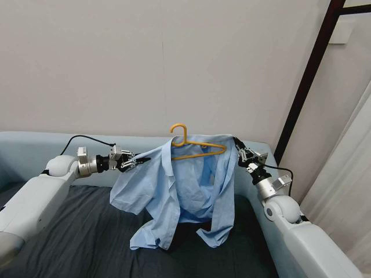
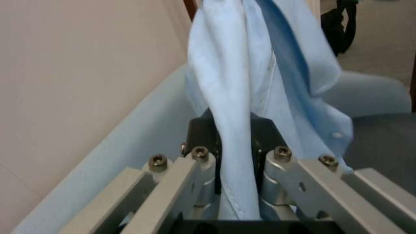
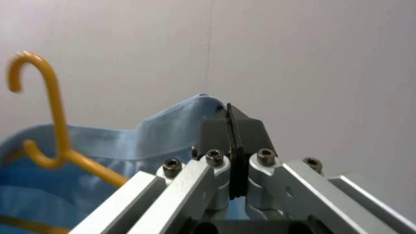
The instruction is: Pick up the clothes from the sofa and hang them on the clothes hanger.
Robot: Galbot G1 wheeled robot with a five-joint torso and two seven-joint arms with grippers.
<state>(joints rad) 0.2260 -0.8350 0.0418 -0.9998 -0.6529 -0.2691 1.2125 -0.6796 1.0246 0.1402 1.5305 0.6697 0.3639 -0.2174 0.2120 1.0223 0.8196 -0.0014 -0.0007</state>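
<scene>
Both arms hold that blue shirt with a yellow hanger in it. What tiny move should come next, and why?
Probably ease the left gripper toward the hanger, letting that shoulder settle onto it. The right gripper grips the shirt beside the hanger's end, while the left holds its side stretched out wide.

One end of the yellow hanger (image 1: 197, 154) is not tucked under the blue shirt (image 1: 179, 191), so its tip is visible. In the left wrist view, cloth covers the inside of the left gripper (image 2: 235, 134). In the head view, the right gripper (image 1: 236, 143) is large enough to make out its fingers. The sofa (image 1: 69, 231) is cut off at the bottom edge.
</scene>
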